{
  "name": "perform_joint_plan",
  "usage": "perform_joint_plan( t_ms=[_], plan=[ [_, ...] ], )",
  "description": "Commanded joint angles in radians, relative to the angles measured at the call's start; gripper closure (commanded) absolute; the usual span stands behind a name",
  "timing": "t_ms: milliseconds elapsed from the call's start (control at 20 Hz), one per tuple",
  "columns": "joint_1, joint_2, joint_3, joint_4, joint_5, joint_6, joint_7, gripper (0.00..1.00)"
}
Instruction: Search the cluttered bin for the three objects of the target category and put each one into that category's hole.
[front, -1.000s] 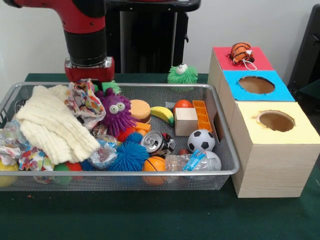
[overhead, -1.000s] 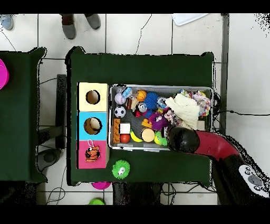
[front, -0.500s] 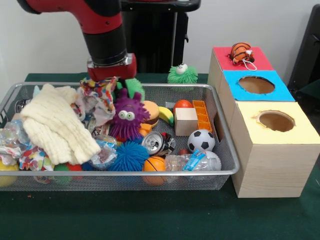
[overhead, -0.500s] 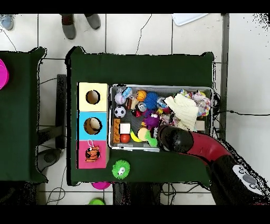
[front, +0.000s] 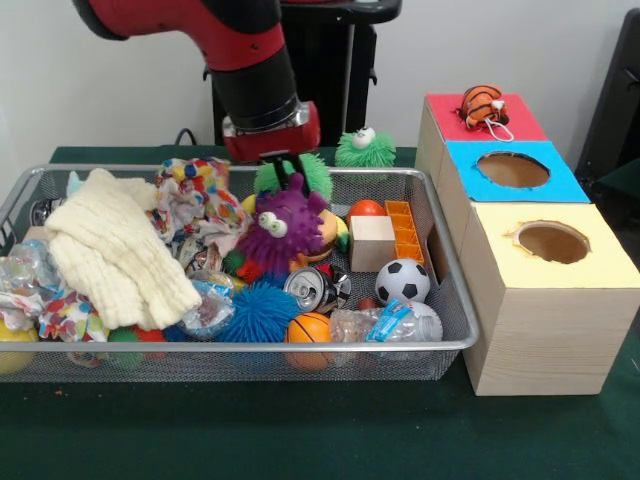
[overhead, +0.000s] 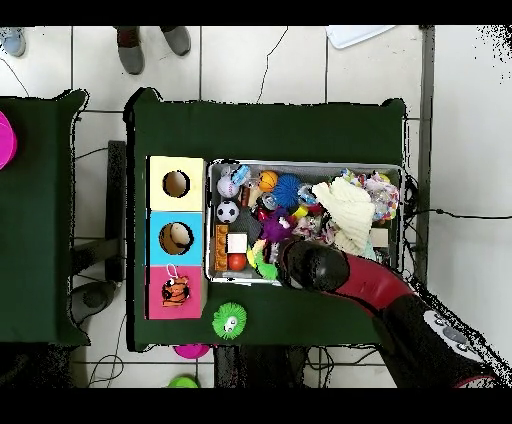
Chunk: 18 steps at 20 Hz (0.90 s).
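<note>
1. Gripper (front: 288, 178) is judged to be closed on the purple fuzzy monster (front: 285, 226). Its dark tips are sunk into the toy's top hair, so the toy hangs directly at 6 o'clock beneath it.
2. The monster is held over the middle of the mesh bin (front: 455, 330), apparently not yet raised clear of the clutter.
3. A green spiky toy (front: 312, 172) is seen just behind the monster, at about 1 o'clock.
4. A cream knitted cloth (front: 110, 250) is heaped at 8 o'clock, where it may cover other targets.
5. The three boxes are lined up outside the bin at 3 o'clock: red box (front: 445, 115), blue box (front: 470, 160) and yellow box (front: 560, 300). Which hole is intended cannot be told.
</note>
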Motion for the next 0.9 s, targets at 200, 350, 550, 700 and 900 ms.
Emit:
perform_joint_plan(
  t_ms=[200, 350, 550, 700, 900],
  plan=[
    [0.016, 0.024, 0.127, 0.101, 0.124, -0.115, 0.226, 1.0],
    [0.01, 0.014, 0.138, 0.12, 0.14, -0.124, 0.222, 1.0],
    [0.001, 0.009, 0.162, 0.143, 0.164, -0.14, 0.224, 1.0],
    [0.004, 0.003, 0.178, 0.159, 0.183, -0.156, 0.23, 1.0],
    [0.006, -0.002, 0.187, 0.173, 0.195, -0.166, 0.229, 1.0]
  ],
)
